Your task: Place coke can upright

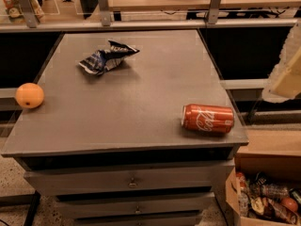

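Note:
The coke can [208, 118] lies on its side near the front right corner of the grey cabinet top [141, 102], its long axis running left to right. It is red with white script lettering. My gripper [285, 74] shows as a pale shape at the right edge of the view, above and to the right of the can and well apart from it. It holds nothing that I can see.
A crumpled blue-and-white snack bag [107, 58] lies at the back left of the top. An orange fruit [29, 95] sits at the left edge. A cardboard box of items [265, 201] stands on the floor at the lower right. A rail and shelves run behind.

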Robot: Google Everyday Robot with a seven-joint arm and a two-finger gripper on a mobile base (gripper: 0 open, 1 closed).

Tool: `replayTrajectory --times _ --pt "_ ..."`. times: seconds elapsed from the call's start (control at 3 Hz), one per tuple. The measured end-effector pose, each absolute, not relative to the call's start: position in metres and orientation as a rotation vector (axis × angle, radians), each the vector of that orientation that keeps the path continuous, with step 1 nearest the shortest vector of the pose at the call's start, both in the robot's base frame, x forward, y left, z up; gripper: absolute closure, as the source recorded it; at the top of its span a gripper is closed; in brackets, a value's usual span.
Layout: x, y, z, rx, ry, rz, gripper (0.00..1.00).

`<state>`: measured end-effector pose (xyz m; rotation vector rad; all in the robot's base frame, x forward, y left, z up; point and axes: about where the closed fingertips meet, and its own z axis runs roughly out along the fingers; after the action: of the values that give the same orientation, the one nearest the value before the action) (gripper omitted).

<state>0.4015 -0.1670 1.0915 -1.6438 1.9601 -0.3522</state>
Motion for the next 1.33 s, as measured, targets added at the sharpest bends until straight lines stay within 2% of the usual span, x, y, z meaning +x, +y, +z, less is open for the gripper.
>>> replayTrajectory --times 0.67,1.33 --pt "0.401 -0.167 1.091 -1.644 1.962 -0.351 0.0" --pt "0.41 -0.151 1.029 -1.787 2.092 -0.205 0.0"
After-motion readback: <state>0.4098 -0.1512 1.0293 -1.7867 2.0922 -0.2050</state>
